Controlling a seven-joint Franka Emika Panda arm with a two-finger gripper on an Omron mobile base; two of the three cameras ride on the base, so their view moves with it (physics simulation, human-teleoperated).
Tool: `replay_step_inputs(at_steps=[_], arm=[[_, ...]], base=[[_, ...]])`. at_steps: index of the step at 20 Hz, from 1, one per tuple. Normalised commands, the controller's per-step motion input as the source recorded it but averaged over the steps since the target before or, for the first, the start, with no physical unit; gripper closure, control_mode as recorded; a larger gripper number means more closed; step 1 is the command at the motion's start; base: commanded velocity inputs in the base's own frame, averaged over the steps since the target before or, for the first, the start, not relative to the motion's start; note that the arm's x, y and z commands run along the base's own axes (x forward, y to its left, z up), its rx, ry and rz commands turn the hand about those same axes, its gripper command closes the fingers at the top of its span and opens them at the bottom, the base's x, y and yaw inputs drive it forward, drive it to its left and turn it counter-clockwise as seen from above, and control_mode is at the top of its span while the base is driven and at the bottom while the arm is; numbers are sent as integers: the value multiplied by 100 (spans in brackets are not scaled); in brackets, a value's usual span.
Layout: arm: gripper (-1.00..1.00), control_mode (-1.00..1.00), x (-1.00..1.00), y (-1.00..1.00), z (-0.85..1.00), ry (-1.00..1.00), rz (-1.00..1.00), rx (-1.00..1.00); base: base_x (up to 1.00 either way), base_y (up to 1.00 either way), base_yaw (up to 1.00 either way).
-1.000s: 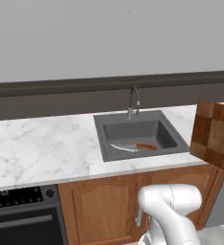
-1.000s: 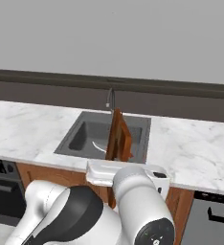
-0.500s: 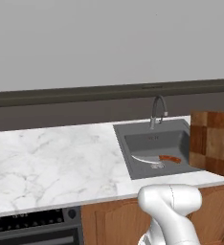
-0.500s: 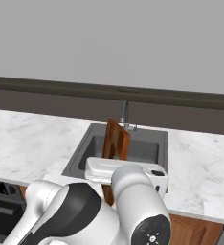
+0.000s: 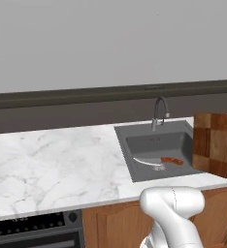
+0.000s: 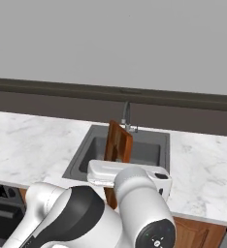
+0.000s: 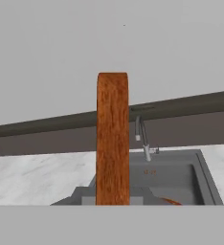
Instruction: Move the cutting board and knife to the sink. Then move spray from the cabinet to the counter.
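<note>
Plain grey wall (image 5: 110, 43), dark backsplash (image 5: 62, 114)

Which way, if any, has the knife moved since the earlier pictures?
No. The knife lies at the same spot on the sink floor, near its front wall; only the camera shifted.

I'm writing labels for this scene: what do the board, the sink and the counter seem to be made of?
Board: apparently wood, with light and dark brown checkered blocks and visible grain along its edge. Sink: probably matte dark grey metal or composite; flat, uniform sheen. Counter: looks like polished white marble, judging by its grey veins.
</note>
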Motion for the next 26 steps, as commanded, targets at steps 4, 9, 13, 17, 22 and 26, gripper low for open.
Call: replay_step_inputs(at_steps=[4, 9, 13, 17, 22, 26], arm=[[100, 100, 0, 0, 0, 0, 0, 0], [100, 100, 0, 0, 0, 0, 0, 0], [100, 100, 0, 0, 0, 0, 0, 0], [100, 100, 0, 0, 0, 0, 0, 0], [100, 100, 0, 0, 0, 0, 0, 0], [100, 100, 0, 0, 0, 0, 0, 0]], base=[[34, 0, 1], [53, 0, 13], [64, 0, 22], [69, 0, 27], [73, 0, 28], [67, 0, 26]])
